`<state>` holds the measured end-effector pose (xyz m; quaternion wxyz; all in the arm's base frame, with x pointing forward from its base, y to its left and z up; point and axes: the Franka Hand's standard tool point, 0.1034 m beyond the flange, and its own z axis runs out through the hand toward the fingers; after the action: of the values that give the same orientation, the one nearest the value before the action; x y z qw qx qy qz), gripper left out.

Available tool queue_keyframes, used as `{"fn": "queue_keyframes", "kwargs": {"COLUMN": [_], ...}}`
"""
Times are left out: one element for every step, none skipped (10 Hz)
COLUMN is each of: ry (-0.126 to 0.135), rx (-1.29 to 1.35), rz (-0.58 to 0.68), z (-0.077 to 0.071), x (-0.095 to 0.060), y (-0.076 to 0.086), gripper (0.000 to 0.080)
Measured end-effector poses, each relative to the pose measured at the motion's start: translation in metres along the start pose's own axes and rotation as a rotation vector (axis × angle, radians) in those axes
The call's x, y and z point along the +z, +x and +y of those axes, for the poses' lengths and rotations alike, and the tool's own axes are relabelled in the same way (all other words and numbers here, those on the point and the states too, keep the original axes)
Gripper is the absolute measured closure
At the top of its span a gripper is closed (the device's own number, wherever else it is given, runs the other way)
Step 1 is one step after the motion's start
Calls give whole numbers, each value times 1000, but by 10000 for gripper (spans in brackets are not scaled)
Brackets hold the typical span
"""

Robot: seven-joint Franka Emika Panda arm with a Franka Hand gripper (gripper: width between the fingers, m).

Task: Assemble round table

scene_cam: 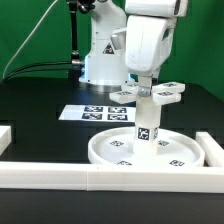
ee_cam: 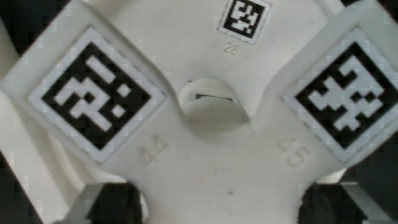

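Observation:
The large rimmed round disc [scene_cam: 140, 152] lies on the black table. The short cylinder post [scene_cam: 147, 124] stands upright at its centre, tags on its side. The four-armed cross piece [scene_cam: 158, 93] sits level on top of the post. My gripper [scene_cam: 143, 86] comes down from above and is shut on the middle of the cross piece. In the wrist view the cross piece [ee_cam: 214, 60] fills the picture, with tagged arms on either side and an open notch between them. My gripper [ee_cam: 217, 200] holds the cross piece's middle between its dark fingers [ee_cam: 118, 200].
The marker board [scene_cam: 92, 113] lies flat behind the disc, toward the exterior view's left. A long white rail [scene_cam: 90, 176] runs along the front, and another [scene_cam: 212, 150] along the exterior view's right. The robot base [scene_cam: 100, 60] stands at the back.

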<state>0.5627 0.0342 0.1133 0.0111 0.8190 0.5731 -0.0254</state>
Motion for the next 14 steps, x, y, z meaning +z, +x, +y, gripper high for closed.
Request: {"fn": "queue_keyframes", "kwargs": {"ry": [0,1,5,4,2,5,13,18,23,26,28,32,34,35], "rx": [29,37,163,295,413,528,687,825,917,1017,1080,1148,1226,1283], "rz": [0,1,3,8,18,23,33,41,45,43,43,44,43,42], "z": [0,0,0,0,-1,-1,-1,-1,-1,-2,-2,-3,-3,-3], "x": [0,0,0,1,0,1,2,2,2,2,2,2,2,2], "y": [0,0,-2,-2,-2,-2,-1,-1,0,2,2,3,3,3], "gripper": [363,363,363,363,363,363,362,361,361,361,361,361,361,361]}}
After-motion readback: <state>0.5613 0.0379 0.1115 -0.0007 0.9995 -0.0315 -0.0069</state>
